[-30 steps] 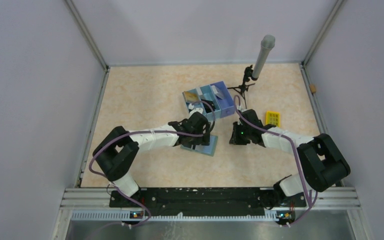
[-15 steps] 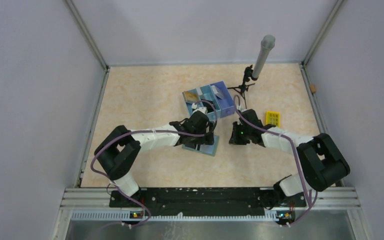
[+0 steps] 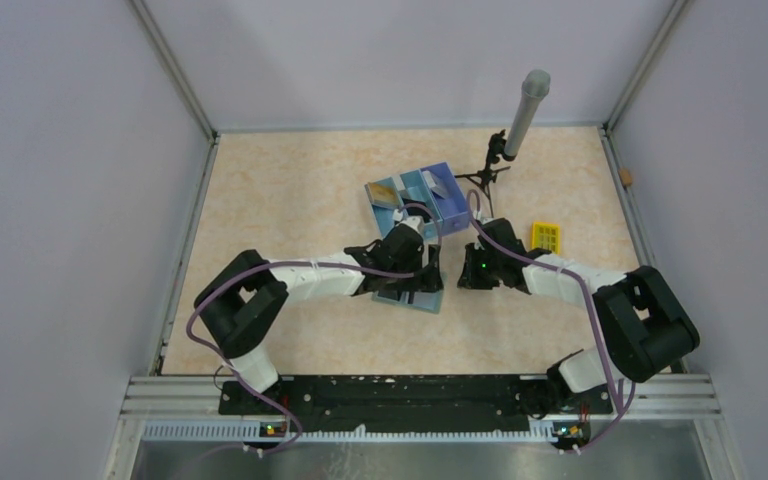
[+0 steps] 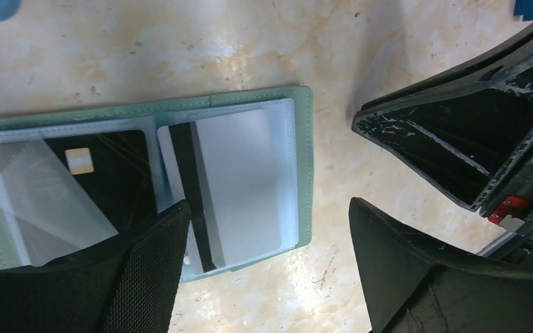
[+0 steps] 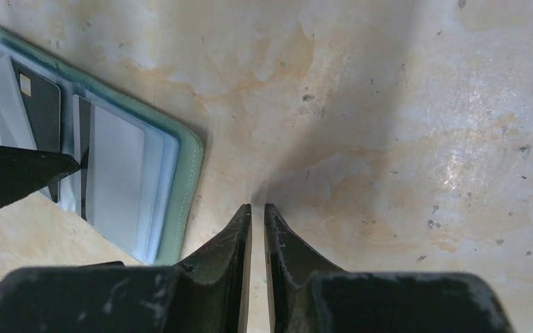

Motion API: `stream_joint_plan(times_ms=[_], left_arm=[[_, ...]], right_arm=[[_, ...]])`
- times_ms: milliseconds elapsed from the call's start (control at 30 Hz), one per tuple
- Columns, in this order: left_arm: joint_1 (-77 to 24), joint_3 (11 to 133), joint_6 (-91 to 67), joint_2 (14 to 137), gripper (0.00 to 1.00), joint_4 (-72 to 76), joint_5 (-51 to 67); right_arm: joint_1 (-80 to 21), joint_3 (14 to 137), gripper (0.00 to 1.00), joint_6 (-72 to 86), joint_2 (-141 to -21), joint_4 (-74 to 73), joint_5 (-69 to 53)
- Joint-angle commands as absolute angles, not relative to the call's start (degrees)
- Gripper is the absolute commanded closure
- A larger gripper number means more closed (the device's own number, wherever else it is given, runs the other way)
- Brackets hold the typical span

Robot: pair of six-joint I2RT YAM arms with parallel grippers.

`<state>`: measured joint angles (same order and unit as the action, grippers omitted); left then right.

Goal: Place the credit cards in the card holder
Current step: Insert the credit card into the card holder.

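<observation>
The card holder (image 3: 424, 300) lies open on the table, grey-green edge (image 4: 305, 159), light blue inside. Its left panel holds a black card with a gold chip (image 4: 114, 166). Its right panel holds a pale grey card with a black stripe (image 4: 239, 180). My left gripper (image 4: 269, 208) is open and empty, low over the holder's right edge; it also shows in the top view (image 3: 422, 274). My right gripper (image 5: 257, 207) is shut with nothing in it and rests on the bare table just right of the holder (image 5: 180, 177); it also shows in the top view (image 3: 463, 276).
A blue three-compartment tray (image 3: 444, 212) with a few items stands just behind the grippers. A yellow piece (image 3: 545, 236) lies at the right. A grey cylinder on a small tripod (image 3: 523, 112) stands at the back. Walls close in the left, right and back sides.
My left gripper has moved to the right over the card holder, toward its right edge and the right gripper. The right arm has not moved.
</observation>
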<state>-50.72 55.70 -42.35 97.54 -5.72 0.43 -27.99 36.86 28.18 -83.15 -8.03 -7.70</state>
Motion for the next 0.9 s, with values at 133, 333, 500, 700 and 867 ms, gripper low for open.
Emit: stream_joint_plan(times_ms=[133,333,500,700,867], left_arm=[[-52.03,54.99,-45.45,97.92,0.16,1.60,3.39],[-52.47,54.94,-45.93,98.17,0.16,2.84,4.01],[-52.32,55.09,-43.04,95.15,0.12,-2.48,-1.80],[-52.10,56.52,-42.85,96.56,0.11,-8.11,-5.52],[-52.10,56.30,-43.58,97.49,0.11,-7.40,-5.22]], right_arm=[[-28.13,36.83,0.89,27.77,-85.65,-10.42,-6.96],[-28.26,36.74,0.89,27.99,-85.72,-10.24,-6.97],[-28.33,36.40,0.87,28.64,-84.59,-9.93,-7.70],[-28.95,36.30,0.87,29.07,-84.65,-9.65,-7.73],[-29.27,36.30,0.87,29.18,-85.15,-9.57,-7.73]])
